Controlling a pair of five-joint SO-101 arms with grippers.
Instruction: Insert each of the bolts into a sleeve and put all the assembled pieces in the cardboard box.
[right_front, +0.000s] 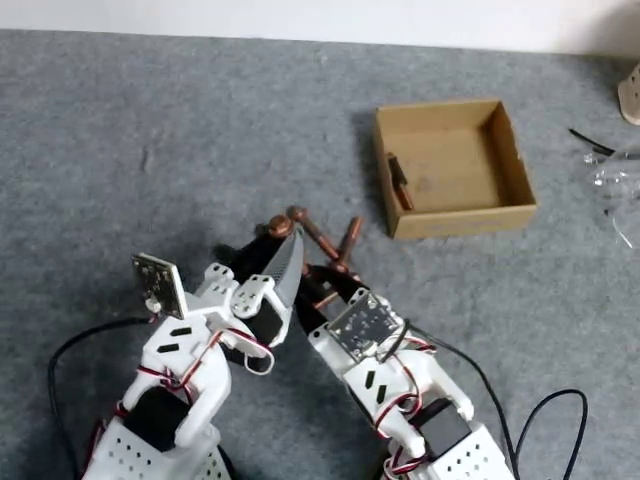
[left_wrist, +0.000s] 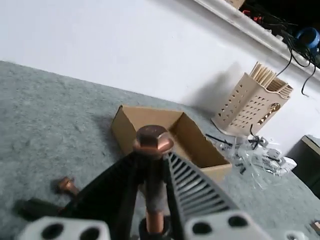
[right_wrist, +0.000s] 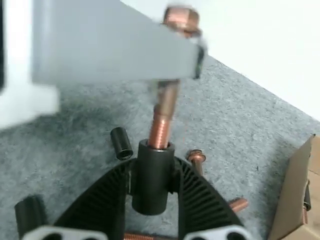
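Hiding the bolt (right_wrist: 165, 116) tip is the clamped sleeve (right_wrist: 151, 179).

Both arms lean toward each other on the near side of the cardboard box (right_front: 462, 220), off its front left corner, wrists bent so the tips almost meet. The left pincer (left_wrist: 152, 162) is clamped on a bolt (left_wrist: 152, 141) (head end outermost). The right pincer (right_wrist: 152, 172) grips a sleeve (right_wrist: 151, 182) upright, just beneath the left one's fingers (right_wrist: 115, 50).
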